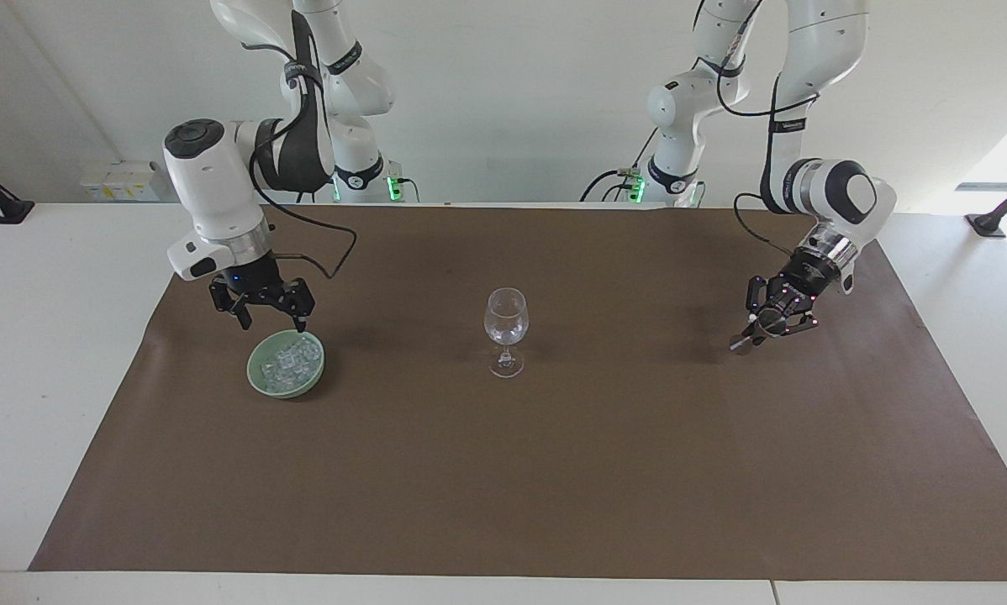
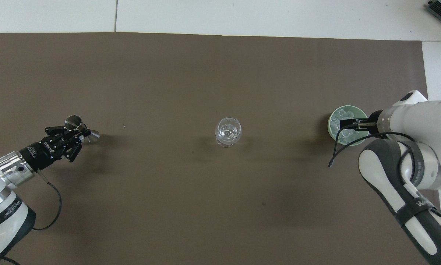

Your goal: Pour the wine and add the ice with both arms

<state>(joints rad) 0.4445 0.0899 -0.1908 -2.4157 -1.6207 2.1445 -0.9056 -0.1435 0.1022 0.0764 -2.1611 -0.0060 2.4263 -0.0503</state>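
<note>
Presently: right gripper (image 1: pixel 270 318) spread over pale green bowl (image 1: pixel 286 364) for ice (image 1: pixel 289 360); left gripper (image 1: pixel 774 317) pinching steel jigger (image 1: pixel 746 336) (tilted, off brown mat (image 1: pixel 503 470)).

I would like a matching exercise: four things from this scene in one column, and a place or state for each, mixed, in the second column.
Things:
1. wine glass
2. ice
3. metal jigger
4. right gripper

Places or states:
A. heaped in the pale green bowl
B. held in the left gripper
C. standing upright in the middle of the brown mat
D. open, just above the bowl's rim

Pairs: 1-C, 2-A, 3-B, 4-D
</note>
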